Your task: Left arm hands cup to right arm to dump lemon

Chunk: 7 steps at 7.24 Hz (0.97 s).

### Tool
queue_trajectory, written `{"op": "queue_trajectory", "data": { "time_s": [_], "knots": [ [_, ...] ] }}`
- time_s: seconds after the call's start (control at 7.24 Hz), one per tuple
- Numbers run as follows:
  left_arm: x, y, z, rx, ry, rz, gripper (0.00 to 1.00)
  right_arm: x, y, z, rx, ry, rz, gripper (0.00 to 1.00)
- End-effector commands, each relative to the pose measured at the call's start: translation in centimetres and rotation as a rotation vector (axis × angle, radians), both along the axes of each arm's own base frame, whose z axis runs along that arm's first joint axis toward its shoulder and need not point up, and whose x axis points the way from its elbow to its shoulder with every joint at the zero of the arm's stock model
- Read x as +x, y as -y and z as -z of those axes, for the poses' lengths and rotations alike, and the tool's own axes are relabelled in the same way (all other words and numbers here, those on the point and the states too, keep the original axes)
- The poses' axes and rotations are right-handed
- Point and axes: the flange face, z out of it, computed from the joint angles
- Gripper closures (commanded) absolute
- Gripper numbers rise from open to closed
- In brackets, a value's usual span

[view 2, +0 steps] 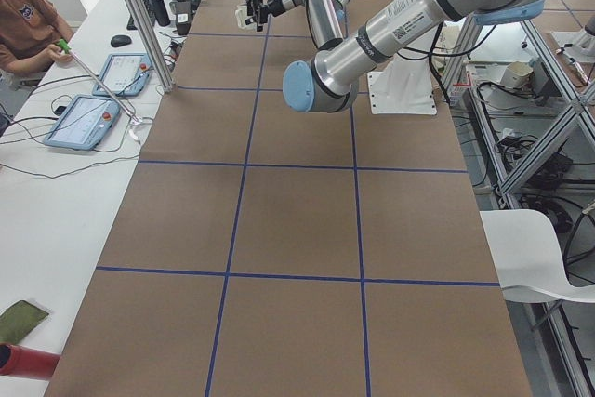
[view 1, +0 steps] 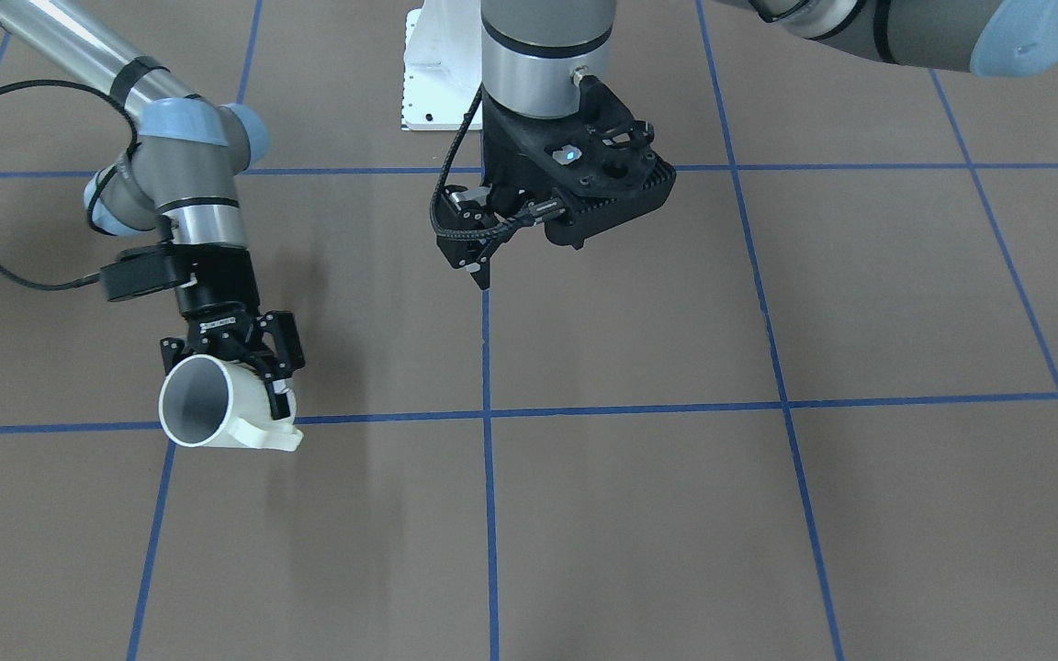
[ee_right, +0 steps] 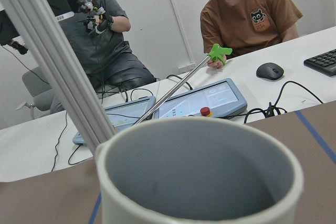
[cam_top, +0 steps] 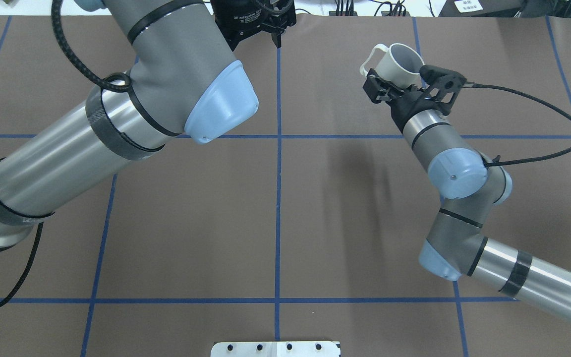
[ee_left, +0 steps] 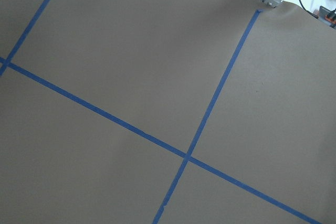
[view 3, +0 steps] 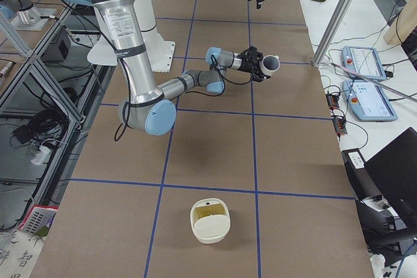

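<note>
Currently the right arm's slim black two-finger gripper (view 1: 230, 365) is clamping the small cream-white mug with the squarish loop handle (view 1: 217, 408), its fingers pressing on either side of the mug's body. It is holding the mug clear above the brown paper-covered table with blue tape lines (view 1: 768, 532). The mug is tipped well over, so its mouth is facing the right end of the table. In the front-facing view the handle is sticking out at about 4 o'clock from the mouth. Only plain grey wall is showing inside the mug, both in that view and in the right wrist view, where the rim is filling the lower half of the picture.

In the front-facing view, the left arm's black gripper under the wide perforated bracket (view 1: 481, 271) is hanging fingers-down at about 2 o'clock from the mug, well apart from it. It is showing edge-on, so I cannot tell how far its fingers are parted.

In the right-end view a cream-white rounded-square container (view 3: 210, 227) is sitting on the table at about 6 o'clock from the mug, well apart from it. A small pale yellowish piece (view 3: 207, 208) is lying in its opening; it looks like the lemon, though it is too small to be sure.
</note>
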Motion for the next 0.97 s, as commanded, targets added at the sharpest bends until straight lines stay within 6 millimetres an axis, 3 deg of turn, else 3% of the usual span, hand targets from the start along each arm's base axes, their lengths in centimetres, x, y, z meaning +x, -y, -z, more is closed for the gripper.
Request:
{"op": "queue_trajectory", "data": {
  "time_s": [0.0, 0.41, 0.83],
  "knots": [
    [1.3, 0.6, -0.3, 0.016, 0.022, -0.041, 0.0, -5.5, -3.6, 4.6, 0.022, -0.056, 0.019, 0.7],
    [3.5, -0.7, 0.0, 0.01, 0.017, -0.067, 0.0, -10.7, -7.5, 9.1, 0.066, -0.255, 0.034, 0.67],
    [4.5, -0.8, -0.2, -0.014, 0.018, -0.075, 0.0, -13.4, -11.1, 10.6, 0.091, -0.286, 0.05, 0.66]
  ]
}}
